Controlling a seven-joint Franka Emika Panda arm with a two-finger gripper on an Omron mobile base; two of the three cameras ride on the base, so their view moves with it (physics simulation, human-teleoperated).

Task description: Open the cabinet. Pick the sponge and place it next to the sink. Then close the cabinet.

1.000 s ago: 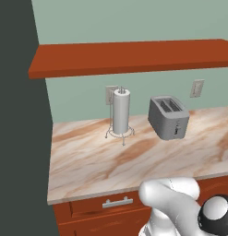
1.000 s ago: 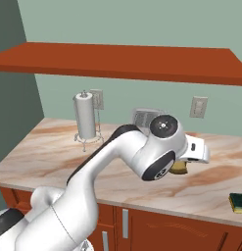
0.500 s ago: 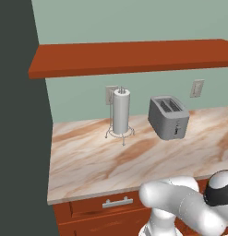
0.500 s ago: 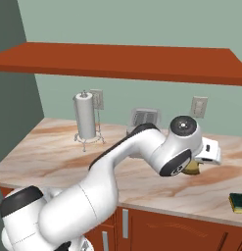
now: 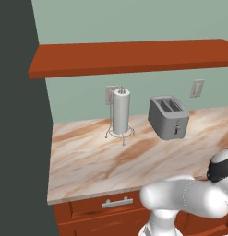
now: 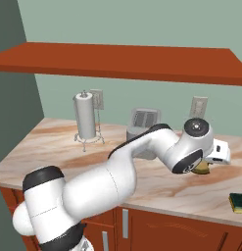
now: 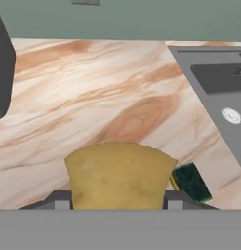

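Observation:
My gripper (image 7: 117,201) is shut on the sponge (image 7: 119,175), a yellowish soft block held between the two fingers above the marble counter (image 7: 92,97). In the right base view the gripper (image 6: 207,163) hangs at the counter's right part with the olive-brown sponge (image 6: 202,168) under it. The grey sink (image 7: 217,80) lies to the right of the sponge in the hand view. The cabinet (image 5: 129,57), red-brown with handles, sits below the counter; I cannot tell how its doors stand.
A small green and yellow scrub pad (image 7: 190,181) lies on the counter just right of the held sponge, also near the counter's front edge (image 6: 237,201). A grey toaster (image 5: 168,117) and a paper towel holder (image 5: 121,113) stand near the back wall.
The arm has swung further right along the counter, carrying the sponge with it. Toaster, towel holder and cabinet stay put.

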